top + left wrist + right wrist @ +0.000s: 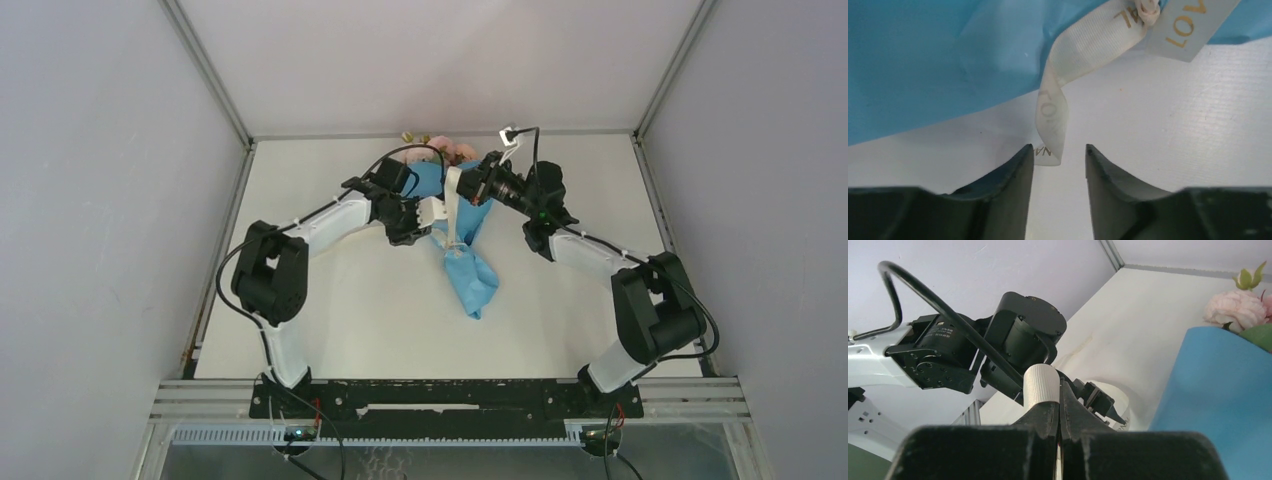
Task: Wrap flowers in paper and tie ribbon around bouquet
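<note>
Tapered light-blue paper bouquet (470, 275) lies on white table (350, 300), pink flowers (447, 150) at far end. Ribbed cream ribbon (1088, 47), gold-lettered, knotted, clamped in right gripper (1059, 412); left gripper (1059, 150) jaws apart around limp tail.

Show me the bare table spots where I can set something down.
Bare table near-centre, between left arm and right arm, this side of the bouquet; also the far corners beyond the arms. Crowded: far centre, where left gripper, right gripper and ribbon meet.
</note>
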You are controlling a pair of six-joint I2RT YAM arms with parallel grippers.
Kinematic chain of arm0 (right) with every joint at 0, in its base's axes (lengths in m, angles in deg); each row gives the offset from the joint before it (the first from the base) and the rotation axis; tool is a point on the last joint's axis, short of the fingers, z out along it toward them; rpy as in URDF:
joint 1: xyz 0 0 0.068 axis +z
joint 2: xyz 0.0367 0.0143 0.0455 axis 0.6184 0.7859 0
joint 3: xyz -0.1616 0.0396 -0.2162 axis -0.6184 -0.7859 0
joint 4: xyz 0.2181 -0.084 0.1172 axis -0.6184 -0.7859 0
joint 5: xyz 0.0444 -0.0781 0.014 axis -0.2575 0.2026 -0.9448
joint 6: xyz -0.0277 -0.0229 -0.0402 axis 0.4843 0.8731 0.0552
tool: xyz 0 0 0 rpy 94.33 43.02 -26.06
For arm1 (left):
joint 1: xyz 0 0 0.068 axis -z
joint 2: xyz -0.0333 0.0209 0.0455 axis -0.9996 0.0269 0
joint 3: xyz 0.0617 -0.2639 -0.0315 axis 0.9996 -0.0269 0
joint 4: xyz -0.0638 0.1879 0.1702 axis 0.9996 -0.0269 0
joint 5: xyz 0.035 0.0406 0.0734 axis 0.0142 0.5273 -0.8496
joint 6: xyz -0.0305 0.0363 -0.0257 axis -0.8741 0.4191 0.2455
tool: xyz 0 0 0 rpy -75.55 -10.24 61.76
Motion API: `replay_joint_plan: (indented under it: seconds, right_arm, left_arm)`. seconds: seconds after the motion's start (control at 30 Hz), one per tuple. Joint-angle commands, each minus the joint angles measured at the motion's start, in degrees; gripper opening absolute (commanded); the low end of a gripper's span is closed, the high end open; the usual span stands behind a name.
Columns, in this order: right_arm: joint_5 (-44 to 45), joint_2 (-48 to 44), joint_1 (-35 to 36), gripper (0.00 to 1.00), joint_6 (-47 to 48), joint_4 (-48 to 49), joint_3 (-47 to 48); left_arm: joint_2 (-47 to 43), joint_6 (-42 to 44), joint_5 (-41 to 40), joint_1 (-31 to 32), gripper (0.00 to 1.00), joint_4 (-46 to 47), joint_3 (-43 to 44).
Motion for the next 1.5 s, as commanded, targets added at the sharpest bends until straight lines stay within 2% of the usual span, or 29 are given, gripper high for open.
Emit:
replay_joint_plan:
  seconds: [0.0,0.07,0.1,0.2,0.23,0.33,0.43,0.5,0.57,0.6,0.73,0.77,0.83,0.9,1.03,1.17,1.3,1.47]
  right_arm:
    - [-2.3,-3.1,0.6,0.0,-6.3,8.3,-1.2]
    - [-2.4,-4.2,0.1,0.0,-7.1,9.0,-2.2]
    - [-2.4,-4.9,-0.2,0.0,-7.3,9.0,-2.6]
    - [-2.2,-6.6,-0.8,0.0,-6.9,7.8,-3.8]
    - [-2.1,-7.0,-0.9,0.0,-6.2,6.8,-4.0]
    - [-2.1,-7.7,-1.1,0.0,-6.3,7.0,-5.2]
    - [-2.6,-7.9,-2.4,0.0,-9.6,10.9,-7.8]
    - [-2.8,-8.2,-3.9,0.0,-12.3,12.8,-9.6]
    - [-2.8,-9.2,-4.7,0.0,-12.7,13.3,-11.2]
    - [-2.7,-9.7,-4.8,0.0,-12.4,13.2,-12.0]
    - [-3.0,-11.8,-5.3,0.0,-11.9,12.8,-14.0]
    - [-2.9,-12.5,-5.6,0.0,-11.7,12.5,-14.3]
    - [-2.7,-14.1,-6.4,0.0,-10.9,11.1,-14.6]
    - [-2.5,-15.9,-7.4,0.0,-9.6,7.8,-14.6]
    - [-0.2,-22.0,-12.2,0.0,-7.3,-3.3,-17.3]
    - [3.0,-27.0,-17.9,0.0,-7.2,-12.4,-23.7]
    - [2.0,-27.1,-21.9,0.0,-8.9,-13.5,-29.5]
    - [3.3,-24.2,-22.6,0.0,-9.0,-15.0,-30.9]
  left_arm:
    - [1.7,-6.6,-2.8,1.1,0.3,1.5,2.0]
    - [2.7,-7.6,-3.9,1.1,0.08,0.6,2.9]
    - [3.0,-8.2,-3.8,1.1,0.01,0.1,3.3]
    - [2.7,-8.8,-1.6,1.1,0.0,-1.7,3.5]
    - [2.3,-7.7,0.6,1.1,0.05,-2.9,3.4]
    - [0.9,-8.1,1.1,1.3,0.5,-1.2,1.8]
    - [-0.3,-13.6,0.4,1.3,0.68,10.2,-1.5]
    - [0.4,-19.6,-0.9,1.6,0.72,16.6,-3.1]
    - [2.9,-24.7,-2.6,1.6,0.68,17.2,-2.2]
    - [4.0,-25.8,-2.8,1.7,0.59,16.3,-1.7]
    - [5.1,-26.2,-1.4,1.7,0.06,13.8,-1.1]
    - [4.5,-26.0,-1.0,1.7,0.01,13.8,-1.6]
    - [2.8,-24.9,-0.7,1.7,0.0,13.2,-2.7]
    - [1.3,-27.2,-1.0,0.9,0.0,13.5,-3.5]
    - [2.6,-33.2,-11.0,-2.4,0.0,6.8,2.4]
    - [4.5,-38.2,-7.6,-8.8,0.0,2.2,2.2]
    - [2.9,-36.8,-9.1,-11.4,0.0,2.2,-1.1]
    - [1.5,-35.2,-10.5,-13.8,0.0,4.5,-4.3]
